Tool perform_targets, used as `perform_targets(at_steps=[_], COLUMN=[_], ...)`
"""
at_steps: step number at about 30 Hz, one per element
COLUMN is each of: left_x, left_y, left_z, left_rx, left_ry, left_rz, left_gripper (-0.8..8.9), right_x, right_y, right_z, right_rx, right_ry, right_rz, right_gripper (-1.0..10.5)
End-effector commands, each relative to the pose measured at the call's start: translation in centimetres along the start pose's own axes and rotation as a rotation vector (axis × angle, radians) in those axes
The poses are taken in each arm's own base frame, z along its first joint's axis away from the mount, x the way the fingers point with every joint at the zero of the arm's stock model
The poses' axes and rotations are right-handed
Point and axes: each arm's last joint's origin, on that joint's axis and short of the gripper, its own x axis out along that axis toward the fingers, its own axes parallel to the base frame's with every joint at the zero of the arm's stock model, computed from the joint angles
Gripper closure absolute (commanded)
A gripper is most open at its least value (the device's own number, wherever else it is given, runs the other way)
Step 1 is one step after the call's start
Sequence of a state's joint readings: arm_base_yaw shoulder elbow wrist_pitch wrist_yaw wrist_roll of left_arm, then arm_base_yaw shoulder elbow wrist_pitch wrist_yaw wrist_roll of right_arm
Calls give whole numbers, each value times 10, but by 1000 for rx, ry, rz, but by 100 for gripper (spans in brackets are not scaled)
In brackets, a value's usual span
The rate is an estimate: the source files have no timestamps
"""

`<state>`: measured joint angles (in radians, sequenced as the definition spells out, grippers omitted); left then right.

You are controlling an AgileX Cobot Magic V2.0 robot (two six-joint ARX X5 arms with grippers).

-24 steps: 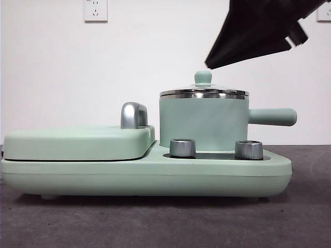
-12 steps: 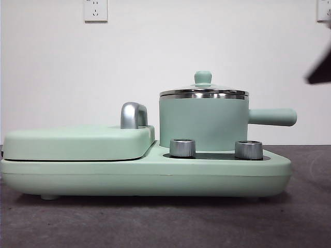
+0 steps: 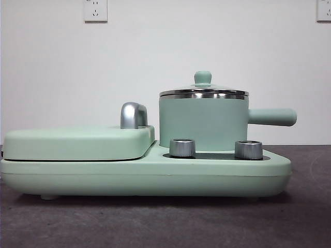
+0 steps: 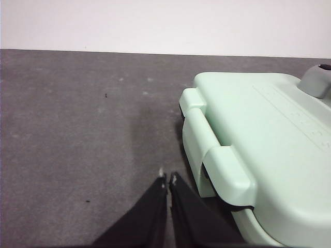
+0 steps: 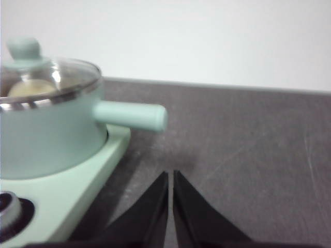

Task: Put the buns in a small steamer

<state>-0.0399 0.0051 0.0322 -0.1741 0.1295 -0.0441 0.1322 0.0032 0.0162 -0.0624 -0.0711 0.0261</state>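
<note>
The small steamer (image 3: pixel 202 122), a mint-green pot with steel rim and side handle, stands on the appliance with its glass lid and green knob (image 3: pixel 202 77) on. In the right wrist view the steamer (image 5: pixel 49 129) shows a cream-white bun (image 5: pixel 30 88) through the lid; a second bun is not visible. My right gripper (image 5: pixel 170 175) is shut and empty over the grey table beside the pot's handle (image 5: pixel 132 115). My left gripper (image 4: pixel 167 179) is shut and empty above the table by the griddle end of the appliance. Neither gripper shows in the front view.
The mint-green appliance base (image 3: pixel 145 173) carries a flat griddle lid (image 3: pixel 77 142) with a chrome handle (image 3: pixel 133 114) and two steel knobs (image 3: pixel 182 147). The griddle lid (image 4: pixel 269 144) also shows in the left wrist view. A white wall stands behind the grey table.
The dark arm that hung above the steamer's lid has withdrawn to the right, out of the front view. The steamer and lid have not moved.
</note>
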Motion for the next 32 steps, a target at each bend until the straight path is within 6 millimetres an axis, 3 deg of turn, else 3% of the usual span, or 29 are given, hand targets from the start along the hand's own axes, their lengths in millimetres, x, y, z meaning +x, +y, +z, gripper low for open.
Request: perform_targets(at_steps=[1,32], left_x=[2,2], left_y=[0,0], left_z=[-6,-6], left_rx=[7,7], left_ry=[21,22], left_rz=[-6,-6], left_gripper=[803,803], right_x=[0,0], right_y=[-1,-4], right_z=[-1,0], right_rx=[-7,-7], right_ry=[5,-7], right_rz=[-18,-57], right_gripper=[932,932])
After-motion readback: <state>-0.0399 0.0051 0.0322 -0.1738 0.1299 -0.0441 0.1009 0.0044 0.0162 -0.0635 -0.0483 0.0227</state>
